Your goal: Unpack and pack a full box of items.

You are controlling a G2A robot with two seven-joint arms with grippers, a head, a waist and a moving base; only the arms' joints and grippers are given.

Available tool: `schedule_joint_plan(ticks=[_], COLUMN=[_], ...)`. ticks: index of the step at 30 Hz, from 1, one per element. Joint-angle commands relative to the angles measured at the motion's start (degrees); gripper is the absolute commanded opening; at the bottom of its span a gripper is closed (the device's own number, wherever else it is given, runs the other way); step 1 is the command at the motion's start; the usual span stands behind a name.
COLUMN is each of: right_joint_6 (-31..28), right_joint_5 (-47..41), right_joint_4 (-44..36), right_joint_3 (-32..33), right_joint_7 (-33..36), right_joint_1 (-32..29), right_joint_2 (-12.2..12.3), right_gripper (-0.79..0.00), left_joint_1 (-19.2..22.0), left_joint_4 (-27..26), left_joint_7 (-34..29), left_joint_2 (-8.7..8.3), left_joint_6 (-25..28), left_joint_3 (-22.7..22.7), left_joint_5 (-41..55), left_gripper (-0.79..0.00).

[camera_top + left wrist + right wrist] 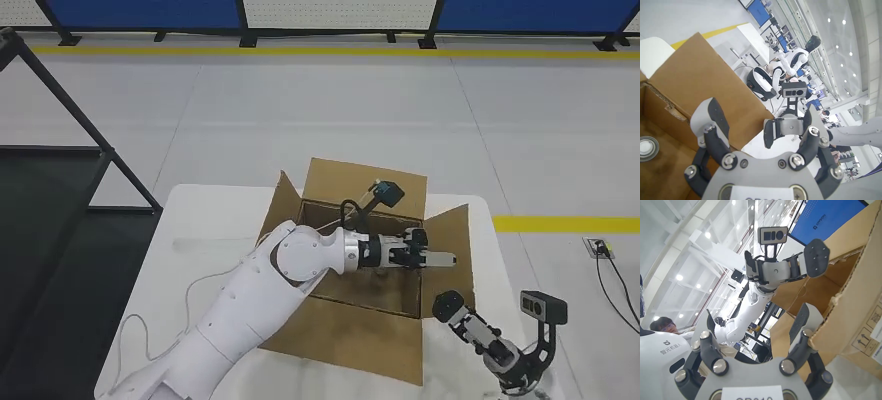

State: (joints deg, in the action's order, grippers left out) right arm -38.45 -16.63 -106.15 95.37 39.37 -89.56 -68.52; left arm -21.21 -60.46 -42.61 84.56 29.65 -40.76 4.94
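Left jaws and right jaws both spread, empty. The box (350, 345) is open; a round item (646, 148) lies inside it, below left jaws. Unpacking judged unfinished, packing not begun.

A white table (215, 240), yellow floor tape (565, 224), blue panels (140, 12).

The box (365, 185), centre frame, stands open, but the left arm (320, 255) crosses its mouth. Raised flaps wall its sides. Bare surface (210, 230) lies left; the right pincer (447, 303) occupies the narrow lower-right strip.
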Motion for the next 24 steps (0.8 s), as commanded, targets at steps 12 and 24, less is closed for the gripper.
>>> schedule_joint_plan(ticks=[12, 24], right_joint_6=[6.69, 17.19], right_joint_5=[0.42, 7.47], right_joint_4=[2.22, 4.42], right_joint_3=[1.85, 0.19], right_joint_7=[-2.12, -7.96], right_joint_1=[1.37, 7.22], right_joint_2=[0.56, 0.78], right_gripper=[0.000, 0.000], left_joint_1=[-15.16, -30.42], left_joint_4=[-14.83, -28.49], left_joint_7=[5.75, 7.07], left_joint_2=[-6.64, -10.61], left_joint_6=[-2.98, -2.30], left_joint_3=[-16.10, -30.22], left_joint_5=[-14.58, -15.86], left_gripper=[0.000, 0.000])
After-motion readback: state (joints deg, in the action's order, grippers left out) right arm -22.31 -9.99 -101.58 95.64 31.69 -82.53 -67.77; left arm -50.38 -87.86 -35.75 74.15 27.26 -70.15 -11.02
